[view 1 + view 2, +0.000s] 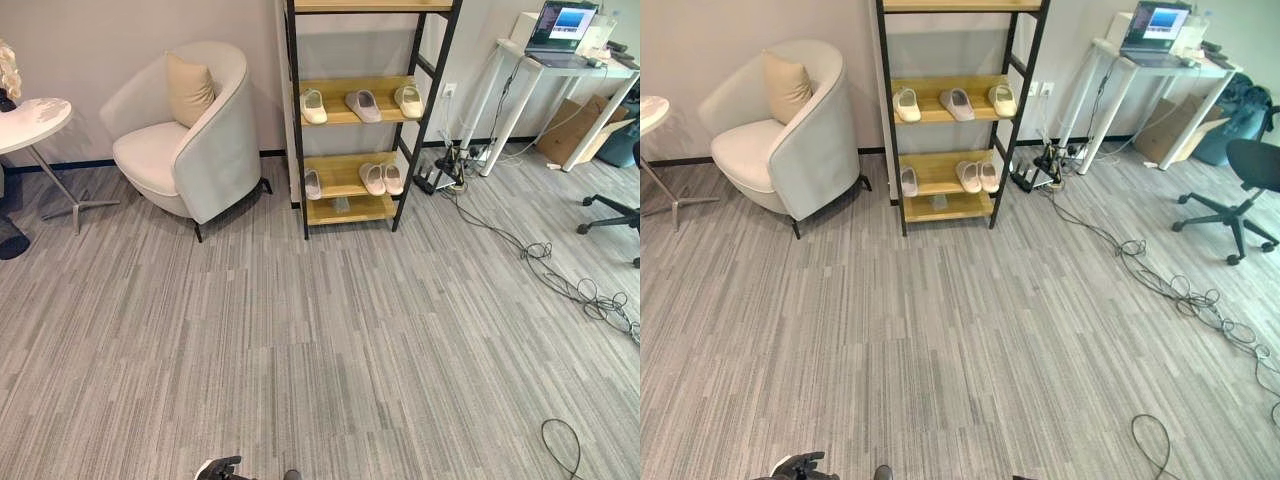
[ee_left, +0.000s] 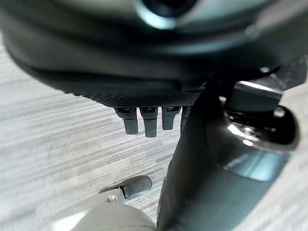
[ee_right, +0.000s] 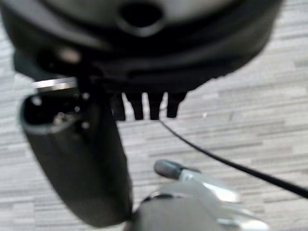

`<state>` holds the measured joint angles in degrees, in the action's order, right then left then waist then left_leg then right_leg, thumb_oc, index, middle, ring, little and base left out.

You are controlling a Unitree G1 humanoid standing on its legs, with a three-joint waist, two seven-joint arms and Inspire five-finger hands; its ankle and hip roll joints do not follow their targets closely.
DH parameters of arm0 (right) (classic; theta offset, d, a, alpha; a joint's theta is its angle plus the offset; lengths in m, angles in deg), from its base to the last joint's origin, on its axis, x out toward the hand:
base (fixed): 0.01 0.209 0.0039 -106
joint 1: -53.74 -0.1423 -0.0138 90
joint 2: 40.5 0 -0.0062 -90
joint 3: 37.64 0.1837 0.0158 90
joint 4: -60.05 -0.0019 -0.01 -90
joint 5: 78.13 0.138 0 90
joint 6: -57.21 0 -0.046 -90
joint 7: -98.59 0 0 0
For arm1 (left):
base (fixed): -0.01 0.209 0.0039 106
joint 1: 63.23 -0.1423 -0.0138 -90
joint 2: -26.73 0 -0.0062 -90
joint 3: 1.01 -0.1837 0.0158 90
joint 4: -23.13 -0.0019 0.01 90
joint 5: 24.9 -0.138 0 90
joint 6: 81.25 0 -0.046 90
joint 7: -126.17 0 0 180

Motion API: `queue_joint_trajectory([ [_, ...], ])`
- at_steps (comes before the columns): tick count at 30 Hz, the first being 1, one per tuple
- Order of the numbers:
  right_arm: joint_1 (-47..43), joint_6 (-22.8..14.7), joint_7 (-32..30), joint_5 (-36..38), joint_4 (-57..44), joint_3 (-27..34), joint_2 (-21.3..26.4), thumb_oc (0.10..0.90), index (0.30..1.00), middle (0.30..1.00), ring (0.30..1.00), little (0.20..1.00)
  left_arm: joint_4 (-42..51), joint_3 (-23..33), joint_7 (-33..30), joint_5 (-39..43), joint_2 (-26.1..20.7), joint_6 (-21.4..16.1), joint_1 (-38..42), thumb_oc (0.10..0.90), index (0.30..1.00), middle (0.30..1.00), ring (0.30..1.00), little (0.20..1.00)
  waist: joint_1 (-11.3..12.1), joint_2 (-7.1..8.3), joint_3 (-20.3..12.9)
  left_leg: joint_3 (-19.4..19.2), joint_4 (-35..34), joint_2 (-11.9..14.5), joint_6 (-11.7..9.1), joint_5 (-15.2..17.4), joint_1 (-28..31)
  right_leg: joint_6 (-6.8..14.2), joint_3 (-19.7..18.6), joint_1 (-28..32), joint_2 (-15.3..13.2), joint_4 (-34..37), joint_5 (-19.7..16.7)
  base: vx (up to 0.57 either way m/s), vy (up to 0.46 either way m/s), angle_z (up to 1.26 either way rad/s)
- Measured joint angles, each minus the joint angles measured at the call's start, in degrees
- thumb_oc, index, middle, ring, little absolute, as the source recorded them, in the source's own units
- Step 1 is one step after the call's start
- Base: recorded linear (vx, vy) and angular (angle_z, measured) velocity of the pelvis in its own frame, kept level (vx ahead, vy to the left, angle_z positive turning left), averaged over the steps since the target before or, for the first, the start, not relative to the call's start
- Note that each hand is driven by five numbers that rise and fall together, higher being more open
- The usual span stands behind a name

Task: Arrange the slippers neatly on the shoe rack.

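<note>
A black-framed shoe rack (image 1: 297,150) with wooden shelves stands against the far wall. Its upper shelf bears a cream slipper (image 1: 313,105), a grey slipper (image 1: 363,105) and another cream slipper (image 1: 408,100). On the shelf below, a single pale slipper (image 1: 313,184) lies at the left and a pinkish pair (image 1: 382,178) at the right. My left hand (image 2: 144,72) hangs low over the carpet, far from the rack, with straight fingers (image 2: 150,122) and nothing in it. It also peeks in at the left eye view's lower edge. My right hand (image 3: 144,57) likewise hangs empty, its fingers (image 3: 154,107) straight.
A white armchair (image 1: 185,140) with a cushion stands left of the rack, a round white table (image 1: 30,120) further left. At the right are a white desk (image 1: 560,70) with a laptop, an office chair (image 1: 1245,180) and cables (image 1: 580,290) across the grey carpet.
</note>
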<state>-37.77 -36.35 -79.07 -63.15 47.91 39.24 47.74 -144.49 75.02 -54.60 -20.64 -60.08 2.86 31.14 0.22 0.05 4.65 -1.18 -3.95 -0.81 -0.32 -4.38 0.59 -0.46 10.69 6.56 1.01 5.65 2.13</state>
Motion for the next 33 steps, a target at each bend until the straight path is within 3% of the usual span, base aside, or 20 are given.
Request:
queue_joint_trajectory([
  [2,-1.1,0.2,0.1,-1.1,0.0,-0.2,0.2,0.8,0.9,0.9,0.9,0.9,0.0,-0.6,-0.1,-1.0,0.3,-0.2,1.2,0.8,0.9,0.9,0.9,0.9,0.1,-0.28,1.1,0.1,5.6,-0.2,-2.3,1.0,-3.3,-0.7,-0.1,-0.7,-0.1,-1.0,0.6,0.05,-0.14,0.14],
  [4,-2.6,0.8,0.1,-2.3,-1.9,-1.3,0.4,0.8,0.9,0.9,0.9,0.9,0.7,0.4,-0.4,-1.1,0.8,-0.3,4.8,0.8,0.9,0.9,0.9,0.9,0.7,1.5,3.8,-1.4,18.7,-1.4,-6.9,-0.6,-11.9,-3.1,-0.3,-3.4,-1.9,-3.6,1.1,0.1,-0.072,0.37],
  [5,-4.3,0.7,0.1,-3.5,-1.8,-3.0,0.5,0.8,0.9,0.9,0.9,0.9,1.3,-0.5,-1.0,-1.2,-0.1,-0.4,7.5,0.8,0.9,0.9,0.9,0.9,0.9,2.59,5.8,-6.6,25.0,-0.6,-8.5,-1.5,-17.5,-4.4,0.3,-2.7,-2.9,-2.3,0.4,0.23,-0.005,0.38],
  [6,-5.1,0.8,0.2,-3.7,-1.7,-3.8,0.5,0.8,0.9,0.9,0.9,0.9,1.2,-1.0,-1.2,-1.5,0.0,-0.4,7.8,0.8,0.9,0.9,0.9,0.9,1.2,3.09,6.1,-9.2,24.1,0.6,-7.6,-1.2,-18.2,-4.6,0.5,-1.8,-2.6,-0.7,0.1,0.3,0.057,0.23],
  [7,-5.4,1.1,0.2,-3.8,-1.7,-4.6,0.5,0.8,0.9,0.9,0.9,0.9,1.5,-1.3,-1.1,-2.2,0.2,-0.5,7.9,0.8,0.9,0.9,0.9,0.9,1.6,2.05,6.7,-12.0,19.5,3.1,-6.7,-0.7,-18.0,-4.5,0.8,-0.9,-1.4,0.1,-0.7,0.48,0.124,0.02],
  [9,-4.9,0.9,0.1,-3.6,-1.8,-4.3,0.6,0.8,0.9,0.9,0.9,0.9,1.9,-1.5,-1.1,-2.3,0.5,-0.9,6.7,0.8,0.9,0.9,0.9,0.9,2.0,0.77,6.3,-11.7,10.3,4.7,-6.4,-0.9,-17.1,-4.3,0.3,-0.8,0.2,0.1,-0.2,0.43,0.118,-0.14],
  [10,-5.2,0.8,0.2,-3.4,-1.9,-4.2,0.7,0.8,0.9,0.9,0.9,0.9,1.9,-1.4,-1.0,-2.2,0.6,-1.6,6.0,0.8,0.9,0.9,0.9,0.9,2.2,0.09,6.1,-10.2,1.7,4.9,-8.4,-2.2,-16.7,-4.0,-0.5,-1.3,1.0,0.1,0.2,0.41,0.153,-0.3],
  [13,-5.1,1.0,0.2,-3.3,0.7,-2.9,0.3,0.8,0.9,0.9,0.9,0.9,1.5,0.4,-1.2,-2.2,1.1,-1.6,5.5,0.8,0.9,0.9,0.9,0.9,4.4,-0.03,6.4,-7.4,-1.6,5.0,-7.3,-2.4,-16.8,-3.0,-3.9,-1.2,1.7,-0.3,0.2,0.46,0.179,-0.75],
  [14,-3.6,0.9,0.1,-3.1,2.6,-2.8,0.3,0.8,0.9,0.9,0.9,0.9,-3.7,3.6,-1.1,-3.9,0.7,-0.1,4.9,0.8,0.9,0.9,0.9,0.9,5.0,1.37,4.7,-6.2,3.9,3.7,-3.7,-1.5,-14.9,-2.2,-6.5,-0.1,1.1,-0.7,3.3,0.39,0.163,-0.87],
  [15,-2.8,0.8,0.1,-2.9,2.7,-2.8,0.0,0.8,0.9,0.9,0.9,0.9,-5.0,3.3,-1.2,-4.4,0.5,0.6,4.5,0.8,0.9,0.9,0.9,0.9,5.1,1.94,3.8,-6.4,4.6,3.1,-2.6,-1.0,-14.6,-1.3,-6.3,0.0,0.8,-1.7,4.0,0.35,0.186,-0.97],
  [16,-2.0,0.8,0.0,-2.9,2.2,-2.9,-1.0,0.8,0.9,0.9,0.9,0.9,-5.0,3.2,-1.2,-4.4,-1.2,1.4,3.0,0.8,0.9,0.9,0.9,0.9,4.4,3.71,2.8,-7.1,2.2,1.7,1.1,-4.5,-12.3,0.5,-6.1,-0.2,-0.3,-3.7,5.8,0.35,0.186,-0.24],
  [18,-1.8,1.8,0.1,-2.9,0.8,-2.6,-1.3,0.8,0.9,0.9,0.9,0.9,-4.8,3.8,-1.1,-4.2,-1.7,2.3,2.3,0.8,0.9,0.9,0.9,0.9,3.6,3.99,3.3,-7.4,0.5,3.2,2.1,-5.1,-10.2,7.4,-3.1,-8.2,-1.1,-22.0,9.3,0.25,0.194,-0.07],
  [20,-0.5,1.5,0.1,-2.2,-0.6,2.7,-0.7,0.8,0.9,0.9,0.9,0.9,-4.4,3.6,-1.0,-3.0,-2.9,2.6,2.7,0.8,0.9,0.9,0.9,0.9,2.4,4.99,3.6,-7.3,1.8,1.1,4.7,-0.9,-6.6,11.8,-3.2,-12.8,-4.9,-38.8,7.6,0.42,0.301,0.19],
  [21,-0.9,1.3,-0.2,-1.3,-0.7,5.2,-0.5,0.8,0.9,0.9,0.9,0.9,-4.0,2.6,-1.2,-2.6,-2.8,2.6,2.7,0.8,0.9,0.9,0.9,0.9,2.0,4.75,4.0,-7.1,1.5,0.9,4.9,0.0,-4.7,12.1,-2.1,-14.9,-6.2,-45.3,5.0,0.58,0.294,0.34],
  [22,-1.2,0.7,-1.1,0.9,-1.9,5.9,0.6,0.8,0.9,0.9,0.9,0.9,-2.6,-1.3,-1.7,-2.5,-2.8,2.3,2.3,0.8,0.9,0.9,0.9,0.9,0.9,2.22,4.9,-6.0,0.3,1.0,5.5,0.5,-1.0,12.1,1.0,-18.2,-8.8,-54.9,0.4,0.3,0.127,0.29],
  [23,-1.6,0.3,-1.6,1.4,-3.2,5.0,1.1,0.8,0.9,0.9,0.9,0.9,-1.8,-3.0,-1.9,-3.0,-2.4,2.2,2.8,0.8,0.9,0.9,0.9,0.9,0.1,1.38,4.8,-5.4,0.1,1.0,6.8,2.1,0.5,12.2,1.6,-19.7,-9.6,-55.5,0.7,0.44,0.154,0.25],
  [26,-2.7,0.2,-2.3,-0.5,-5.1,2.1,3.0,0.8,0.9,0.9,0.9,0.9,0.0,-3.7,-2.5,-4.5,-3.4,2.0,4.7,0.8,0.9,0.9,0.9,0.9,-1.5,0.69,5.1,-4.8,-0.5,0.5,6.7,3.5,4.0,11.0,3.0,-23.7,-11.9,-49.3,2.7,0.37,0.021,0.2],
  [28,-2.9,0.3,-2.7,-2.1,-6.2,2.1,2.6,0.8,0.9,0.9,0.9,0.9,0.9,-2.7,-2.4,-4.2,-3.2,1.7,7.7,0.8,0.9,0.9,0.9,0.9,-3.3,0.65,4.9,-2.0,-0.6,0.3,6.0,5.2,5.8,9.7,4.3,-24.3,-10.9,-33.2,2.0,0.56,-0.031,0.58],
  [31,-1.5,0.3,-1.5,0.4,-4.9,6.2,0.7,0.8,0.9,0.9,0.9,0.9,1.6,-2.0,-2.4,-2.0,-2.1,0.6,8.6,0.8,0.9,0.9,0.9,0.9,-4.8,1.26,4.8,-0.4,-0.5,-0.1,4.9,8.6,10.0,7.3,1.7,-24.5,-8.6,-20.2,-0.7,0.32,-0.045,0.42],
  [33,-1.1,0.3,-1.2,2.2,-3.8,6.3,-0.1,0.8,0.9,0.9,0.9,0.9,1.5,-2.4,-2.4,-2.0,-1.6,0.3,8.3,0.8,0.9,0.9,0.9,0.9,-5.7,1.95,4.2,0.4,-0.4,-0.1,3.9,10.2,11.4,6.5,1.9,-25.1,-8.3,-17.7,-2.5,0.41,-0.068,0.46],
])
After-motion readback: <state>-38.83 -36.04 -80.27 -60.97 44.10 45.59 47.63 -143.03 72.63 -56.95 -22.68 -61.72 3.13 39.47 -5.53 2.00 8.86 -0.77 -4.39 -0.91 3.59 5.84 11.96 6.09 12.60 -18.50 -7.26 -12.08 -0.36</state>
